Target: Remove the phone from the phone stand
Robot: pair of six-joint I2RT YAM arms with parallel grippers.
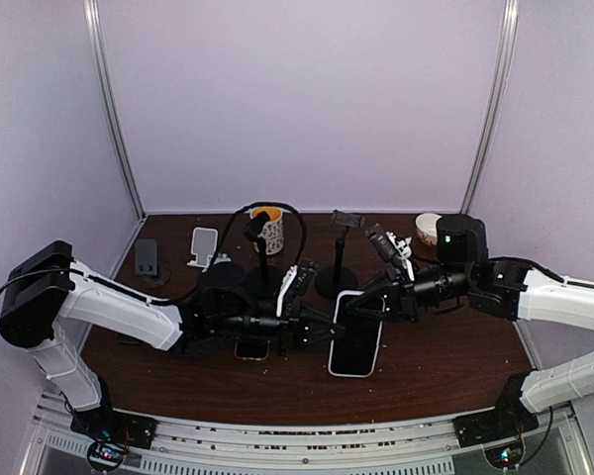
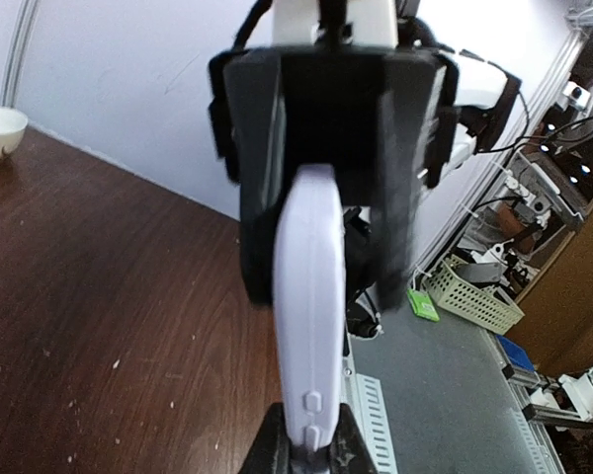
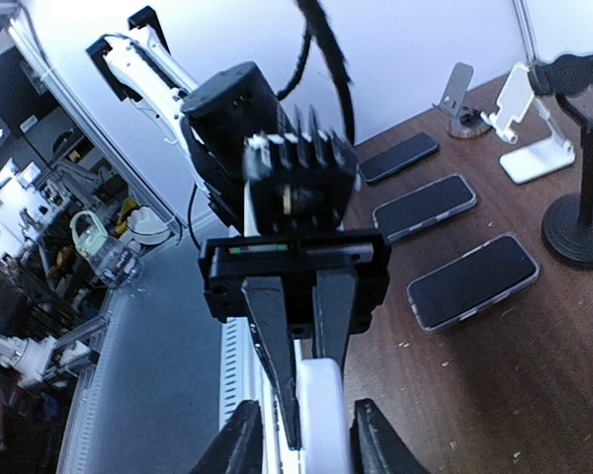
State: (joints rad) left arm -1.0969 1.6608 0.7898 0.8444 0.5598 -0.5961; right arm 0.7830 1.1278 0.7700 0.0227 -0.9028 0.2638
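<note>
The phone (image 1: 356, 339), in a white case with its dark screen turned up, is being held off every stand. It is being carried above the desk (image 1: 445, 371), just in front of the round base of the black clamp stand (image 1: 335, 280). One end of it is being clenched by the left fingers (image 2: 267, 452), which are pressed shut on its thin edge. The other end is being straddled by the right fingers (image 3: 239, 441); whether they are gripping the phone or standing just loose of it cannot be told.

The space around the phone is being crowded by both wrists, which are meeting nose to nose over the middle of the desk. Just behind them, room is being taken up by the clamp stand and by a second black stand (image 1: 262, 269) beside a patterned mug (image 1: 270, 233). At the left rear, a white stand (image 1: 204, 247) and a grey stand (image 1: 147, 259) are being left apart from the arms, and a small bowl (image 1: 429, 229) is sitting at the right rear. Three other phones (image 3: 425, 207) are lying flat, screens up, beside the left arm.
</note>
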